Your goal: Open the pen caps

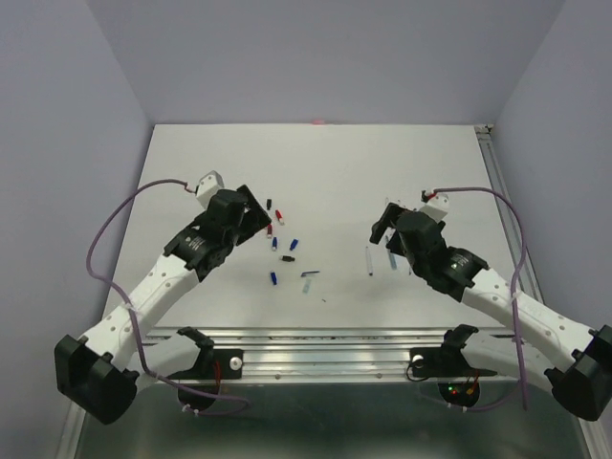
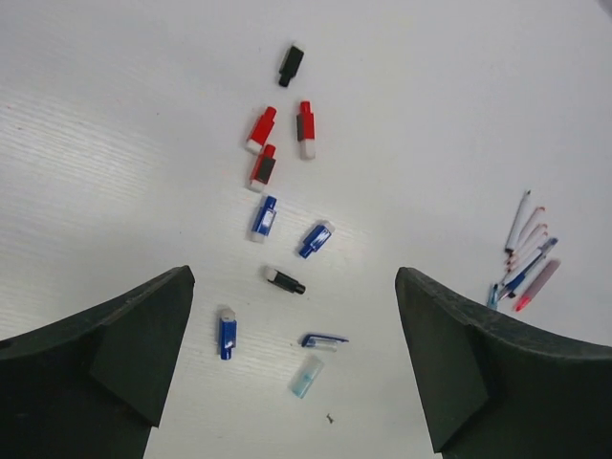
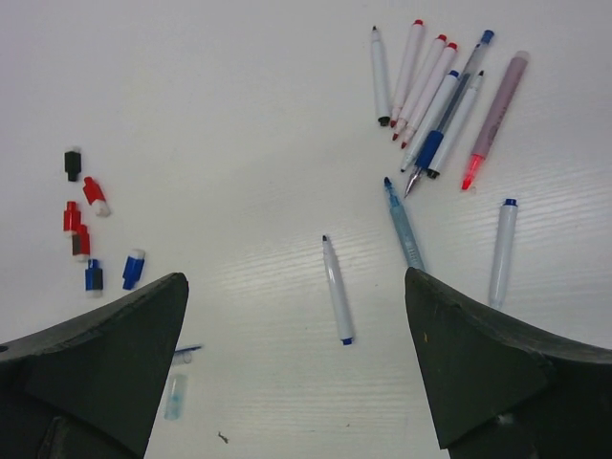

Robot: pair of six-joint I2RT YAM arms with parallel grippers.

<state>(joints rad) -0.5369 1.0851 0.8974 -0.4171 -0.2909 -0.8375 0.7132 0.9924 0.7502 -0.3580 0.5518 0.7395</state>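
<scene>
Both arms hover over the table (image 1: 382, 163). The left gripper (image 2: 295, 287) is spread wide and holds nothing. The right gripper (image 3: 296, 282) is likewise wide open and empty.

Nearest the left gripper lies a pale translucent cap (image 2: 306, 376). Beyond it the pen caps (image 2: 263, 218), in blue, red and black, lie scattered singly, none on a barrel.

The pens (image 3: 430, 96) lie well apart to the right, three loose ones near and a bundle farther off. Their tips appear bare, though the rightmost loose pen (image 3: 502, 251) cannot be confirmed.

Judgement: uncapping is essentially complete.
</scene>
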